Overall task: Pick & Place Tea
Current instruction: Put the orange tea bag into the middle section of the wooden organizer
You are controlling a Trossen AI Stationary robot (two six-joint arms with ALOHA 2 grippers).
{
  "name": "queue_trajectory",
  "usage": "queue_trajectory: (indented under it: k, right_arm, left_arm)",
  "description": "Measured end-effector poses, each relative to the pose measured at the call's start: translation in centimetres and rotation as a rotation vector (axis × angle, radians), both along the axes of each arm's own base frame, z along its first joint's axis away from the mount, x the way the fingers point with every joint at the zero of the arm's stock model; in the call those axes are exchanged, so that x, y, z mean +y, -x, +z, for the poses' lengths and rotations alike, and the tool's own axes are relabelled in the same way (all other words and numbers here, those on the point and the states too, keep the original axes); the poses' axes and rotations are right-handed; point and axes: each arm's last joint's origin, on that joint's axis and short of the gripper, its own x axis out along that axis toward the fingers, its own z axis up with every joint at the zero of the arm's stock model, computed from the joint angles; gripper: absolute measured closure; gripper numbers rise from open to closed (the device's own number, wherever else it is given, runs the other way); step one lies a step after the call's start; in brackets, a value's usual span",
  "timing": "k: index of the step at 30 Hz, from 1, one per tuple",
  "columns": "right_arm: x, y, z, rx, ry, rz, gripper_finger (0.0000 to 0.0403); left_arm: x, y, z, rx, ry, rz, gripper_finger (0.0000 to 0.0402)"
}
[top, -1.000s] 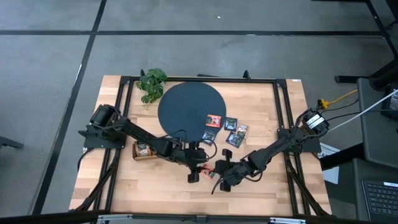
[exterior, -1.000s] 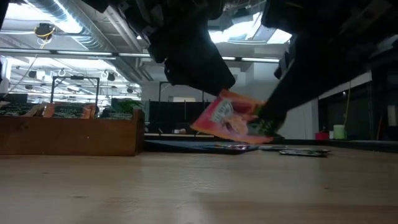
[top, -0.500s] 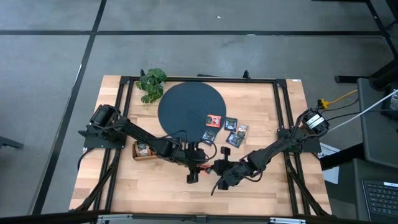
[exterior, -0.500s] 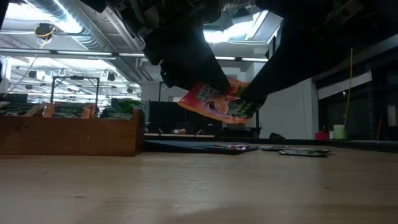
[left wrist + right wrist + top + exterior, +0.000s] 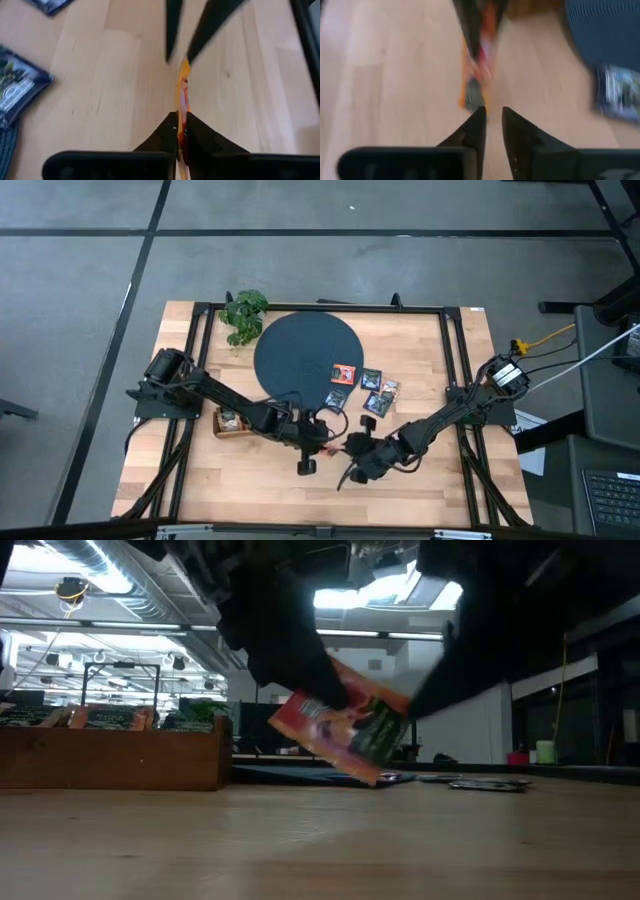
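Observation:
An orange-red tea sachet [image 5: 345, 735] hangs above the wood table, near its front middle, with my left gripper [image 5: 318, 444] shut on it. My right gripper [image 5: 348, 452] stands open just to the sachet's right. In the left wrist view its two fingers [image 5: 172, 30] flank the sachet's far end [image 5: 184, 67] without gripping it. Several dark sachets [image 5: 375, 390] lie flat on the table beside the dark disc [image 5: 300, 345], and one orange-red sachet [image 5: 345, 372] lies on the disc's edge. My left gripper pinches the sachet's two flat faces between its fingers at the end nearest the table's left [image 5: 182, 116]. The fingers slant down from the table's left. The sachet stands on edge, lifted clear, its free end [image 5: 385, 765] tilted down toward my right gripper.
A brown wooden tray [image 5: 230, 422] with sachets in it stands left of my left gripper. A leafy plant [image 5: 243, 315] stands at the back left. Black frame rails [image 5: 452, 360] run along the table's sides. Bare wood lies along the front edge.
The sachet has passed from my right gripper to my left. My left gripper has taken hold of the end toward the table's left, and my right gripper has let go of the other end. The sachet's freed end has dropped, so it now tilts down toward the right.

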Motion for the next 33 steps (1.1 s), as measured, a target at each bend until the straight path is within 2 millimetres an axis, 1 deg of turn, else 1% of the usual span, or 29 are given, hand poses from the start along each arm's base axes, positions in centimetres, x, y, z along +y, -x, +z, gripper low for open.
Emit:
queue_trajectory:
  k: [4,7,10,13,16,19,21,28,33]
  right_arm:
    - [-0.4,0.8,-0.7,0.075,-0.012,-0.090,0.0304]
    - [-0.1,1.5,-1.2,0.046,0.007,-0.114,0.0286]
    - [0.3,1.9,-1.7,0.006,-0.009,-0.106,0.0277]
    - [0.5,1.9,-1.8,-0.064,-0.059,-0.102,0.0275]
    - [0.6,1.2,-1.2,-0.165,-0.091,-0.096,0.0274]
    - [0.4,0.2,-0.4,-0.260,-0.078,-0.071,0.0274]
    - [0.0,-0.5,0.4,-0.331,-0.066,-0.056,0.0274]
    - [-1.7,-2.5,2.6,-0.537,-0.043,-0.056,0.0274]
    - [-2.7,-3.3,3.6,-0.628,-0.032,-0.039,0.0274]
  left_arm:
    - [-0.5,0.9,0.1,-0.011,-0.017,-0.003,0.0391]
    - [-0.4,2.1,0.2,-0.092,-0.002,0.038,0.0390]
    - [0.3,3.8,0.4,-0.231,0.043,0.097,0.0391]
    - [1.0,5.8,0.5,-0.395,0.099,0.135,0.0391]
    - [1.7,7.4,0.5,-0.567,0.140,0.159,0.0390]
    - [2.2,8.3,0.6,-0.721,0.146,0.176,0.0390]
    - [2.3,8.6,0.8,-0.800,0.130,0.183,0.0390]
    - [2.5,8.9,2.4,-0.977,-0.009,0.159,0.0389]
    - [2.5,9.0,3.0,-1.042,-0.085,0.107,0.0389]
